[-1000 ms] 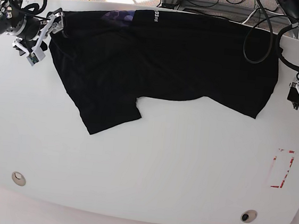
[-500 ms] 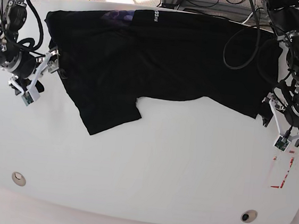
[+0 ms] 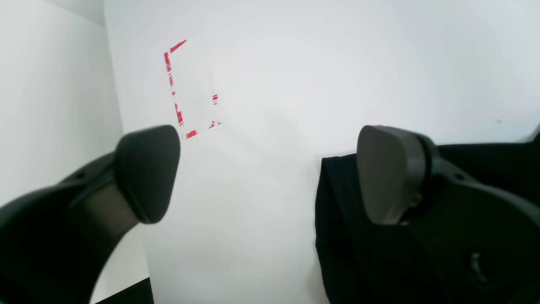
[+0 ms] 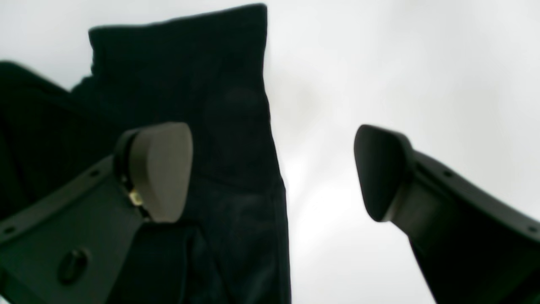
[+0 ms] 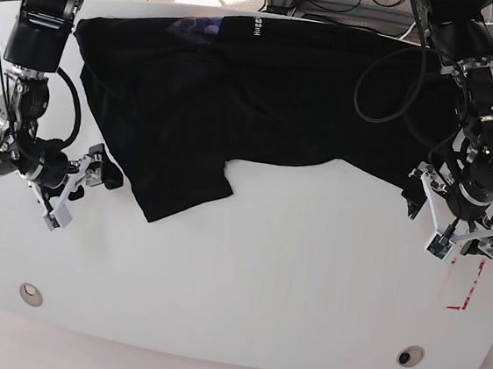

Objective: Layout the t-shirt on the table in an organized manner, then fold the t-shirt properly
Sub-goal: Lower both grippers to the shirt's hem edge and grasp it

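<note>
Bright, even overhead light – glare on the white table point(image 5: 246, 273), soft wrist-view blur, wide-angle bending at edges.

The t-shirt point(image 5: 273, 99) I am working over is showing plain black, with small white lettering point(image 5: 255, 28) and a purplish patch point(image 5: 195, 27) at the far edge. The table point(image 5: 246, 273) is showing white, carrying a broken red tape rectangle point(image 5: 466, 278). My finger pads point(image 3: 390, 173) are showing dark grey.

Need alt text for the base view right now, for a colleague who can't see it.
A black t-shirt lies spread across the far half of a white table. An open gripper hovers at each side: right gripper, left gripper.
</note>
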`<state>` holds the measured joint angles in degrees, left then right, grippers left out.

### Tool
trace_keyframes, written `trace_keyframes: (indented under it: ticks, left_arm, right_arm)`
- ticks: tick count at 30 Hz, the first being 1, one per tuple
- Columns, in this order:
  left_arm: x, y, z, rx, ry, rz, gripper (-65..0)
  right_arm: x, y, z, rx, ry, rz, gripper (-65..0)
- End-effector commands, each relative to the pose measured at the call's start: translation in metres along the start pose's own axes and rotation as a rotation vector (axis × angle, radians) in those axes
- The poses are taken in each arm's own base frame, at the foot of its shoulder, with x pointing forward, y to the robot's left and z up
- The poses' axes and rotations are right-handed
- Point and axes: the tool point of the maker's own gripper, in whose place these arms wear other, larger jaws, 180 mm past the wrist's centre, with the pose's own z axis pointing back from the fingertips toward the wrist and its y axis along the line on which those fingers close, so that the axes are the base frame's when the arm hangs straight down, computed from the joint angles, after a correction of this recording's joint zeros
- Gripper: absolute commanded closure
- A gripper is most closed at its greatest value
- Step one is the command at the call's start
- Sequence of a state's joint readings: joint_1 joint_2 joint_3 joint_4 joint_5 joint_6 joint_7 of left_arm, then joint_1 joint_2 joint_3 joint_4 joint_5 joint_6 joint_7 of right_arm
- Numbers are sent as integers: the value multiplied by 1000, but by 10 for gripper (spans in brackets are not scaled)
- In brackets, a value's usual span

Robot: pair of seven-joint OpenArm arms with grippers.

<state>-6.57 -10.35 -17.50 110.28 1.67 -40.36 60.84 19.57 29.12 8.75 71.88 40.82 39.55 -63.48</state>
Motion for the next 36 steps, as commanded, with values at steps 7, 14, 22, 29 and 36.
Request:
trace_keyframes:
  ticks: [7,14,22,29,36]
  left_arm:
    - [7,11,5,32,-26,-4,-650]
    - [7,11,5,32,-26,-4,-650]
    - [-9,5,-11,-12,29,22,-650]
    - [-18,-2,-28,-59,46,54,-650]
    - [-20,-9,-37,-90,18,72,-650]
  right_arm:
    - [1,-5,-31,34,-19,-74,-579]
    - [-27,-6,-50,49,18,-136,-577]
    - [-50,1,-54,64,50,-159,-577]
    - [-49,34,-57,140,38,-93,-575]
    - [-54,44,-53,166,61,-83,-569]
